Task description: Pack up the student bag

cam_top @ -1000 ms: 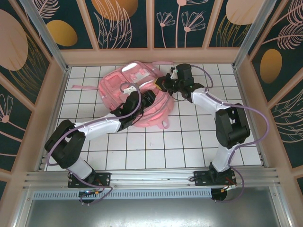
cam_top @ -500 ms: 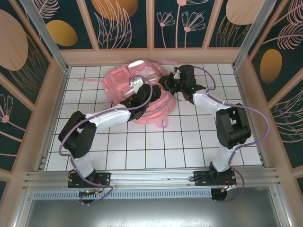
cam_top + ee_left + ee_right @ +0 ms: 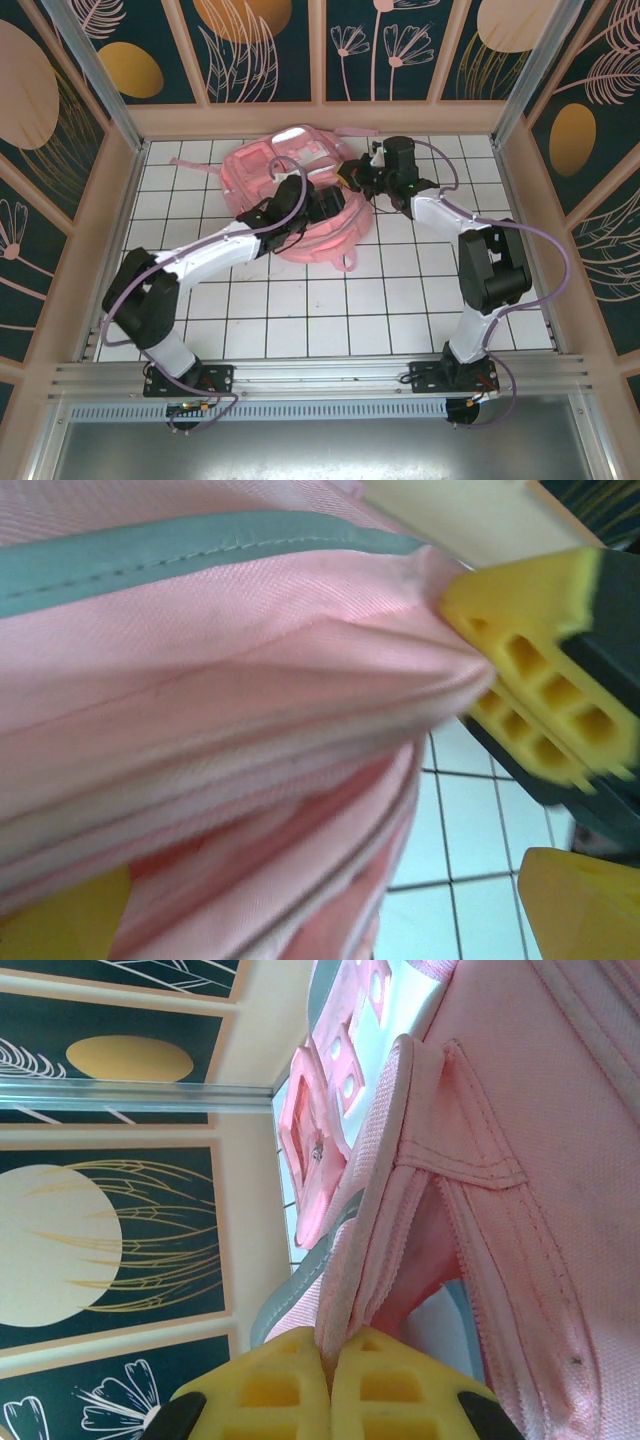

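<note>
Jaws on the left gripper [image 3: 322, 205] just spread wide against the student bag [image 3: 265, 165], likely letting go; right gripper [image 3: 330, 1385] pinches its fabric edge.

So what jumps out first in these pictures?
The big pink fabric backpack lying at the far side of the white tiled table grabs the eye. The right claw, with bright yellow fingers, is pinched shut on a fold of it, while the left claw stands open over its middle.
</note>
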Tool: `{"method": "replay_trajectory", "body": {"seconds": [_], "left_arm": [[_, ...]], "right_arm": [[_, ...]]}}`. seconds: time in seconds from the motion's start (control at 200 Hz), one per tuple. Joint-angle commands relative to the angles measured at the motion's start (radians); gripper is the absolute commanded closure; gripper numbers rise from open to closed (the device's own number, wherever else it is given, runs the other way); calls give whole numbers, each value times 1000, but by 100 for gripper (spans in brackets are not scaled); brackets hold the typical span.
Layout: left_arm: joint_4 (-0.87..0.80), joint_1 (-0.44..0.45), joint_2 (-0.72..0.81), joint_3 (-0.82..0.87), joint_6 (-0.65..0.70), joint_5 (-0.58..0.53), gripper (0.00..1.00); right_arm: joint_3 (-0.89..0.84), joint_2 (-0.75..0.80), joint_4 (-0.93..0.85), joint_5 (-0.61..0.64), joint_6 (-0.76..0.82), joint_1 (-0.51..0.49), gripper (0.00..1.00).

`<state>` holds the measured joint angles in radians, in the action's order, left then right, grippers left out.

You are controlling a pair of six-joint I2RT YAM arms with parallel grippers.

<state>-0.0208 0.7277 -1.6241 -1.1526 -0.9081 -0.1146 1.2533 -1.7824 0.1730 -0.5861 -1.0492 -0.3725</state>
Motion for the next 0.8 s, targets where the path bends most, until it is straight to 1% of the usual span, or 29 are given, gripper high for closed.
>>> {"method": "replay_trajectory", "body": {"seconds": [0.0, 0.09, 0.215, 0.265, 0.33, 0.41, 0.51, 0.55, 0.595, 0.635, 0.67, 0.74, 0.795], "left_arm": [[-50, -7, 101, 60, -5, 52, 1], [-41, -8, 177, 116, 0, 34, 1], [-55, -14, 270, 167, 31, -70, 1], [-47, -26, 294, 201, 28, -101, 1], [-25, -57, 307, 246, 7, -93, 1], [6, -104, 298, 288, -23, -68, 1], [40, -151, 267, 312, -32, -53, 1], [57, -165, 253, 311, -31, -51, 1], [77, -173, 234, 310, -25, -62, 1], [87, -182, 216, 303, -25, -66, 1], [97, -186, 197, 295, -23, -64, 1], [114, -192, 161, 279, -24, -58, 1], [129, -194, 138, 270, -26, -49, 1]], "right_arm": [[4, 55, 69, -46, 37, 19, 97], [9, 53, 52, -45, 55, 27, 97], [14, 43, -18, -11, 138, 73, 97], [15, 25, -37, -20, 162, 103, 97], [13, -8, -42, -60, 177, 143, 95], [8, -39, -44, -86, 196, 169, 92], [11, -57, -79, -70, 246, 176, 81], [15, -61, -105, -57, 267, 181, 73], [15, -55, -129, -37, 285, 189, 61], [9, -42, -150, -14, 299, 196, 54], [2, -28, -170, 11, 314, 203, 50], [-10, 10, -223, 73, 356, 212, 45], [-20, 48, -276, 132, 392, 215, 44]]}}
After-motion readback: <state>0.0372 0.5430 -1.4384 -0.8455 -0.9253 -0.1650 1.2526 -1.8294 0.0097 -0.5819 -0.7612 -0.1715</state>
